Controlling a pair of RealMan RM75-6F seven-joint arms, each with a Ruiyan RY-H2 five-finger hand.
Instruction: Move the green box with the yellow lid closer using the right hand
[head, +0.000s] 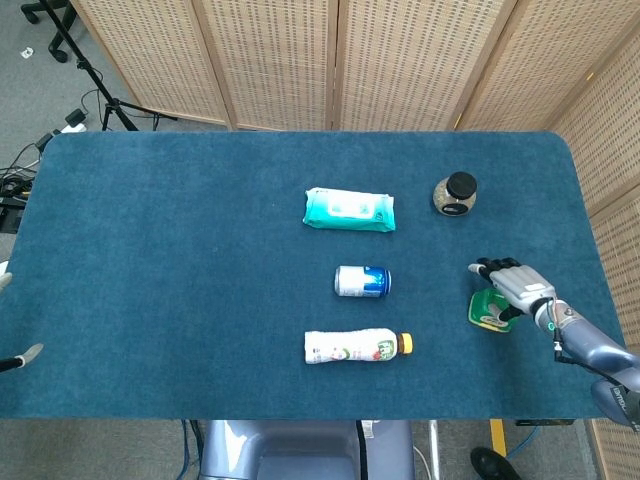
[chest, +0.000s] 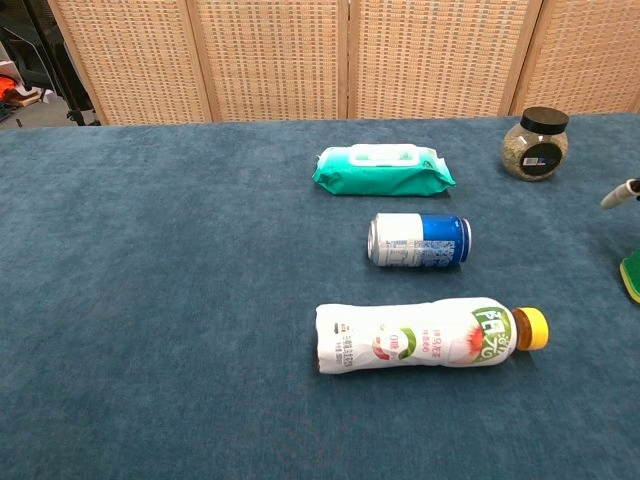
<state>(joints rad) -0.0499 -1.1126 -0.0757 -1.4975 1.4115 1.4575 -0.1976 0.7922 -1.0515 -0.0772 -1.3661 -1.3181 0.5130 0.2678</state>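
The green box (head: 487, 311) lies on the blue table near the right edge, level with the can; only its green corner (chest: 632, 277) shows in the chest view. My right hand (head: 514, 285) is at its far right side, fingers spread and holding nothing, and one fingertip (chest: 619, 193) pokes in at the chest view's right border. At the far left edge of the head view, only the tips of my left hand (head: 18, 358) show, set apart with nothing between them.
A blue and white can (head: 362, 281) and a white bottle with a yellow cap (head: 356, 346) lie mid-table. A teal wipes pack (head: 349, 209) and a black-lidded jar (head: 455, 194) sit farther back. The table's right edge (head: 603, 290) is close to the box.
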